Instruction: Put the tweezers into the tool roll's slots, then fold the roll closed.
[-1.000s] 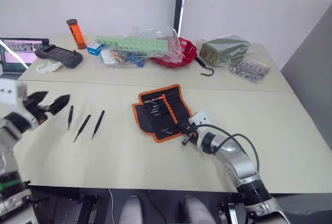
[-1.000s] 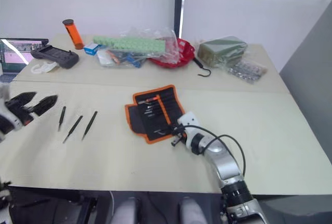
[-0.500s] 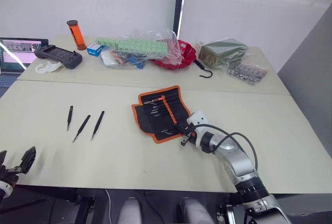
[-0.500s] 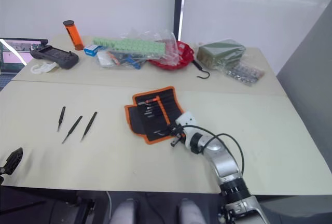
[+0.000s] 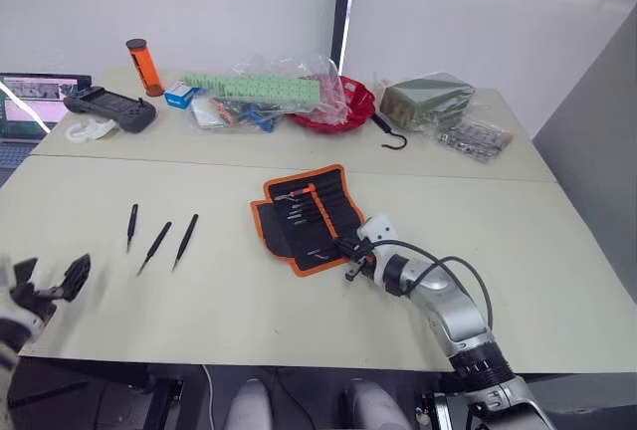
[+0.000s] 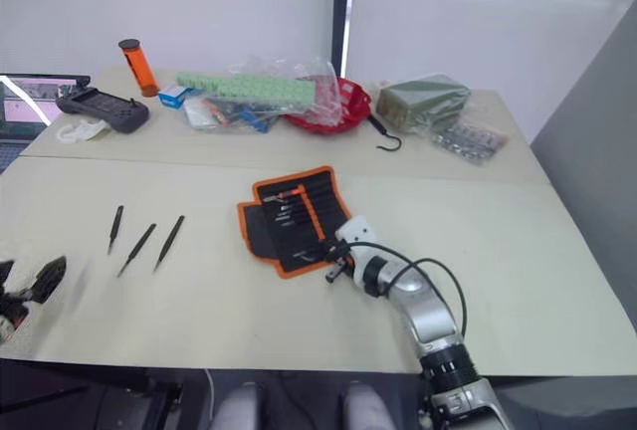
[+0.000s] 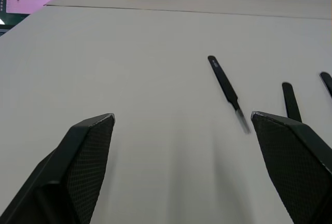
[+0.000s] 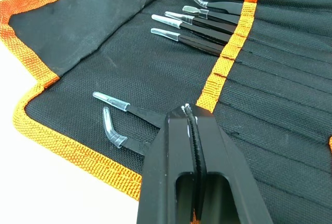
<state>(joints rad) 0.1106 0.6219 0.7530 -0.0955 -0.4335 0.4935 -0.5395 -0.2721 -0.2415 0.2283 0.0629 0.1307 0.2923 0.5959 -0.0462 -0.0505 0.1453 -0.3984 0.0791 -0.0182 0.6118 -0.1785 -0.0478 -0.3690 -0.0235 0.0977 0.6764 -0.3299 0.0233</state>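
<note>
1. Your roll (image 5: 309, 216) lies open and flat on the bench (image 5: 557, 281), its long axis slanted, with the orange trim all round.
2. Three tweezers (image 5: 157, 241) lie loose on the bench well to the left of the roll, side by side and apart, long axes nearly parallel, running away from you and leaning slightly right.
3. In the right wrist view, more tweezers sit in the slots (image 8: 290, 63) along the roll's orange inner band, clear-capped tips all pointing toward the plain flap; two more lie lower on the roll, one with a bent tip.
4. Your right tool (image 8: 191, 114) has its fingers pressed together with nothing between them, tips resting over the roll beside the orange band, at the roll's near right corner.
5. Your left tool (image 7: 181, 123) is spread wide and empty, hovering near the bench's front edge, well left of the roll and just short of the loose tweezers.
</note>
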